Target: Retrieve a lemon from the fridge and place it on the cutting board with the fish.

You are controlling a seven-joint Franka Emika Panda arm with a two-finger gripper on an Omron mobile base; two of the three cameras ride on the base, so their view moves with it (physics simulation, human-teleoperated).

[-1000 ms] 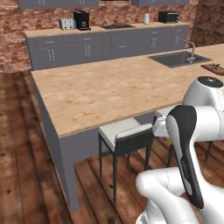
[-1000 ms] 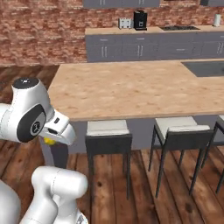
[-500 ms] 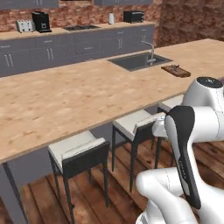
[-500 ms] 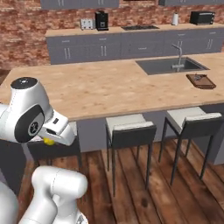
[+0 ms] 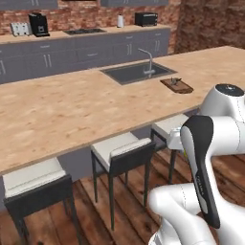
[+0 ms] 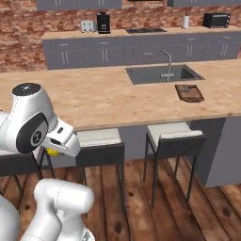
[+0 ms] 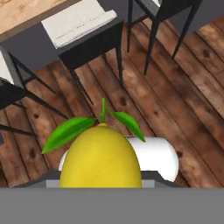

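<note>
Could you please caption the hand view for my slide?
Lemon with green leaves held in the pincer above stools.

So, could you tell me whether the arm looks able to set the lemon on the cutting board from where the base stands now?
Probably not yet: the gripper holds the lemon low beside the stools, while the cutting board lies far across the counter by the sink.

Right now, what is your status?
Gripper shut on lemon. Cutting board with fish beside sink, on island. Stools stand between.
</note>
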